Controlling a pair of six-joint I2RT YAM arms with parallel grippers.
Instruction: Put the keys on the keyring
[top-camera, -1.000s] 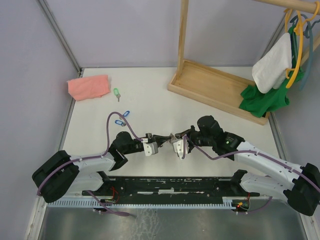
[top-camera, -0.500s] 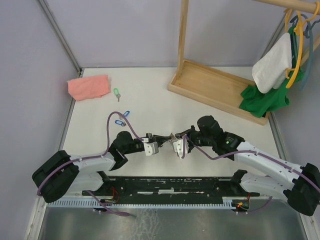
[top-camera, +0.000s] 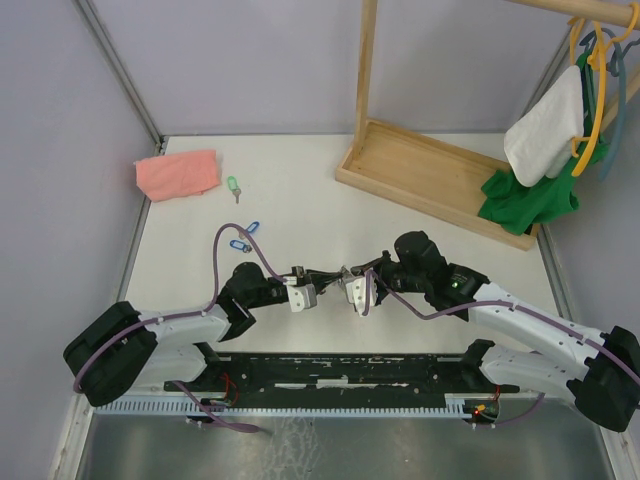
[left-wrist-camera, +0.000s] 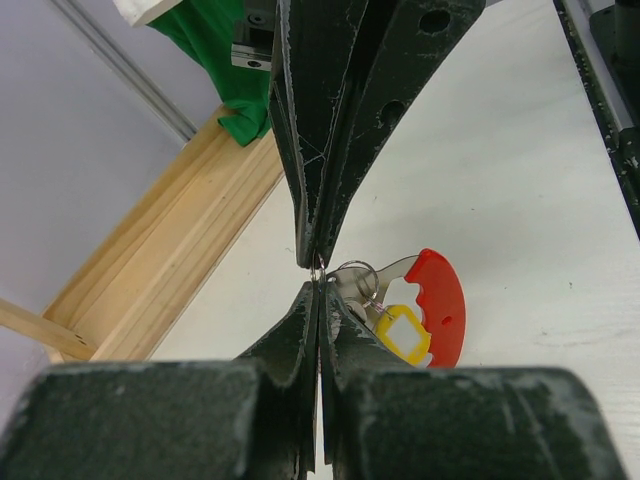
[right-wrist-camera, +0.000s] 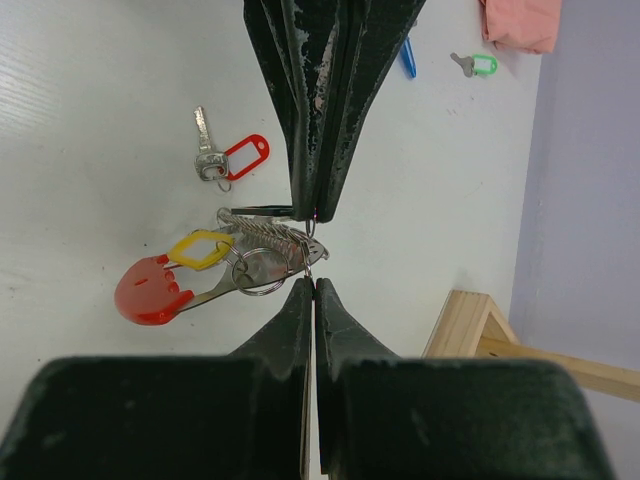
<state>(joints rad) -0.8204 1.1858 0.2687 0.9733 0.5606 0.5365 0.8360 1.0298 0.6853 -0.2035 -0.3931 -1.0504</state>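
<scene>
Left gripper (left-wrist-camera: 317, 292) fingers are pressed flat together with no gap, and the right gripper (right-wrist-camera: 313, 290) is pressed together the same way. The two meet tip to tip well above the table (top-camera: 300, 200), near its middle. At that meeting point sits the silver coil of the keyring (right-wrist-camera: 270, 238), its red crescent hanging off to one side. Both tips touch the wire, but which of them actually nips it cannot be told. A yellow tag (right-wrist-camera: 200, 248) hangs from the loop by a small ring, and a black tag (right-wrist-camera: 255, 211) lies against the coil at the left gripper's tip. The red-tagged key (right-wrist-camera: 232, 160) lies loose on the table just beyond. Two blue-tagged keys (top-camera: 240, 245) lie near the left arm, and a green-tagged key (top-camera: 233, 186) lies farther back, near a pink cloth (top-camera: 178, 173).
</scene>
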